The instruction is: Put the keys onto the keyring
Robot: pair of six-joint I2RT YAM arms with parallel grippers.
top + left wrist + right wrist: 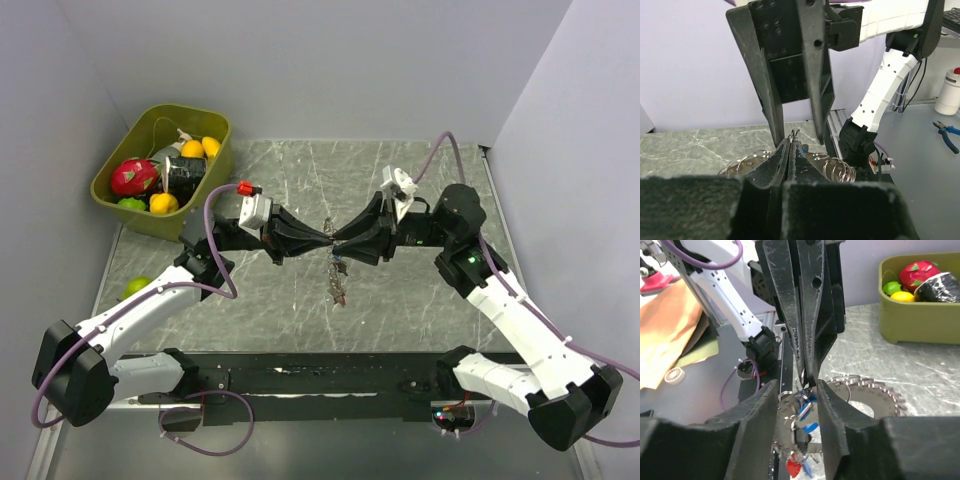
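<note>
Several tiny keys (807, 406) with blue heads, plus one red-headed key lower down, hang bunched in the gap between the right gripper's (796, 387) fingers, mid-table, between the two arms. Keyring (875, 395), toothed like a gear with plain silver keys, sits just behind and to the side of that bunch, high over the marble table (450, 180). Left gripper (790, 145) is clenched tight, fingers pressed together, and a thin wire loop (794, 133) pokes out at the tips, pinched there; coiled rings show on both sides below. Right gripper's jaws stand apart, one finger either side of the left fingertips and the coloured keys, gripping nothing visible. From the top view both grippers meet tip to tip at table centre, metal bunch trailing just toward the near edge. Green bin (215, 160) at the far left corner holds a red fruit (135, 177), yellow ones and a dark wrapped item. One green fruit (137, 287) lies on the table by the left arm, well apart from the keys.
</note>
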